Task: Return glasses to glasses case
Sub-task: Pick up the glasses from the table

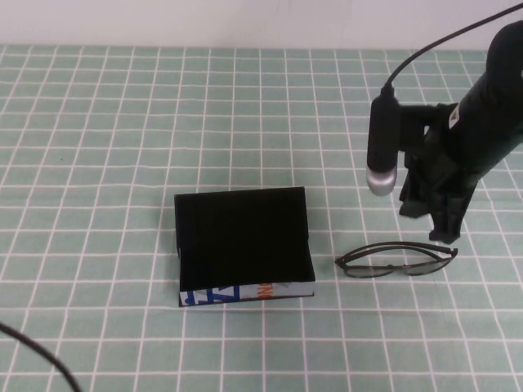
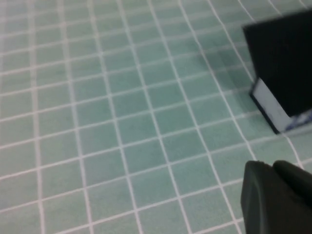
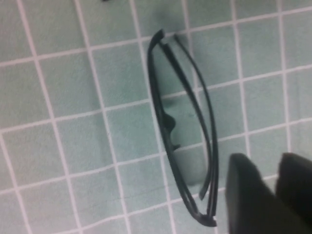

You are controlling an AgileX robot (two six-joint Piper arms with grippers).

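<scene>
1. Nothing of the task looks done yet: the glasses lie folded on the table, untouched, and the glasses case stands open and holds nothing.
2. The right gripper hangs well above the glasses. In the right wrist view its two dark fingers stand apart with a gap between them, gripping nothing, and the frame's end shows beside them.
3. The case sits well off to that gripper's left, beyond the glasses, its white printed front side facing the robot.
4. The left gripper shows only in its own wrist view, hovering over bare table with a corner of the case ahead of it. It is closed.
5. What is left, as I judge it: lowering, closing on the frame, carrying it across and setting it inside the case.
6. The surface is a green mat ruled with white grid lines; a pale wall runs behind, and a dark cable crosses the near left corner.
</scene>
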